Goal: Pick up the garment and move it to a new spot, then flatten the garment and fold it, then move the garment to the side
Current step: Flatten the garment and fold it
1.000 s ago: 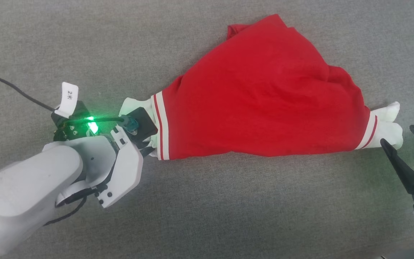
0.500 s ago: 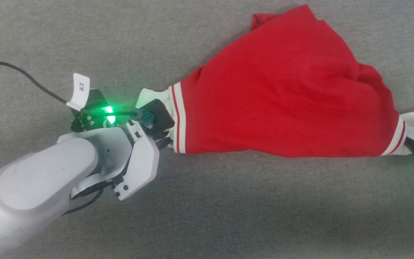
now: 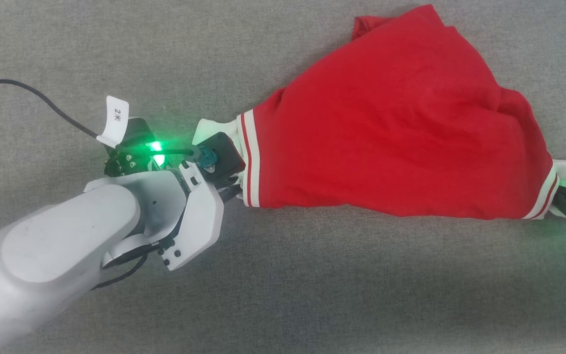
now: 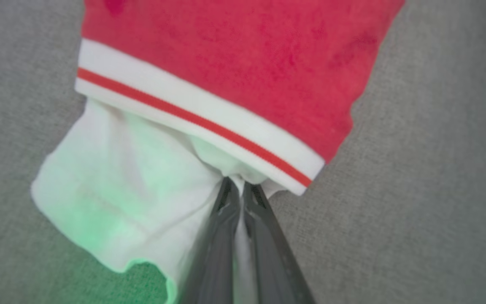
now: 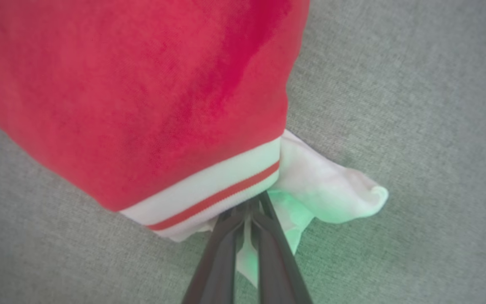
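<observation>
While both ends are pinched, the garment (image 3: 391, 128) lies rumpled on the grey bench (image 3: 283, 295), spanning the gap between the two grippers. The left gripper (image 4: 235, 188) has its fingers clenched on the white end section (image 4: 112, 190). The striped band (image 4: 192, 122) lies just beyond its fingertips, and the red body spreads farther ahead. The right gripper (image 5: 252, 209) is likewise closed, grasping white cloth at the opposite end. Its tips sit at the edge of that end's stripe, and the loose white tail (image 5: 331, 190) spills beside its fingers onto the bench.

Stage reached, as judged from the layout: both grasps are made, one at each end, so the pick-up is prepared. The garment rests on the bench along its whole length. Its red body is heaped into a rough triangle that rises away from the line joining the grippers, with creases and a turned-over corner at the far peak. It is neither flat nor folded.

It cannot be told from these views whether the present spot is the starting place or the new one. At most the lift and transfer are outstanding. At least, the flattening, the fold and the final move to the side are not yet done. The two-ended hold suits either a lift or a stretch to draw the cloth flat.
</observation>
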Robot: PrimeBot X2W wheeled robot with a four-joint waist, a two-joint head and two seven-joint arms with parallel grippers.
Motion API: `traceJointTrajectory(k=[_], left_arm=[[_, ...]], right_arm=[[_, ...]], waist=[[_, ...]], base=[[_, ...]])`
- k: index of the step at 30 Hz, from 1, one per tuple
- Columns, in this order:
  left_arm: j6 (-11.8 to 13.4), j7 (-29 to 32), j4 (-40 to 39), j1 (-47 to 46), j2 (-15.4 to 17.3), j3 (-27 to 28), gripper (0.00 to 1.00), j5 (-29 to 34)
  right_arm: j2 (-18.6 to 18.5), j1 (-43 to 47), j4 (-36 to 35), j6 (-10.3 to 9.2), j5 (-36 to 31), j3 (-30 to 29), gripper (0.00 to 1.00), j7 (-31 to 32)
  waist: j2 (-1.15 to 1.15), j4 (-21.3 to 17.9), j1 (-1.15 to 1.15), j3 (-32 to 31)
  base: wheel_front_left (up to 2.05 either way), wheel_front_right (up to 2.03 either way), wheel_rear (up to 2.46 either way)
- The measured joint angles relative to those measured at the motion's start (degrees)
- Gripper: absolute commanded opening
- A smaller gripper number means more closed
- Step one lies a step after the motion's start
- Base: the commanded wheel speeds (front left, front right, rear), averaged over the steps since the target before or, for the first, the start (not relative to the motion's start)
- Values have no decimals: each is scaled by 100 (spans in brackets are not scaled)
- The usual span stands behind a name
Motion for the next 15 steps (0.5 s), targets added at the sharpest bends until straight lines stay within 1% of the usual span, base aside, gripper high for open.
traceJointTrajectory(k=[5, 7, 9, 11, 15], left_arm=[[0, -74, 89, 0, -27, -16, 0, -132], [0, -243, 169, 1, -43, -45, 0, -212], [0, -547, 303, 3, -55, -75, 0, -431], [0, -936, 433, 15, -48, -48, 0, -731], [8, -1690, 521, 78, 63, 292, 0, -1405]], right_arm=[[52, -173, 188, 4, 7, 234, 0, -216], [49, -182, 233, 3, -5, 221, 0, -441], [29, -186, 248, 3, 3, 146, 0, -695], [-70, -173, 238, 3, -9, 9, 0, -960], [-260, -20, 232, 3, 73, -520, 0, -1412]], waist=[[0, -24, 0, -52], [0, -17, 0, -99], [-1, -6, 0, -167], [0, 9, 0, -256], [-1, 59, 1, -462]], base=[[0, 0, 0], [0, 0, 0], [0, 0, 0], [0, 0, 0], [0, 0, 0]])
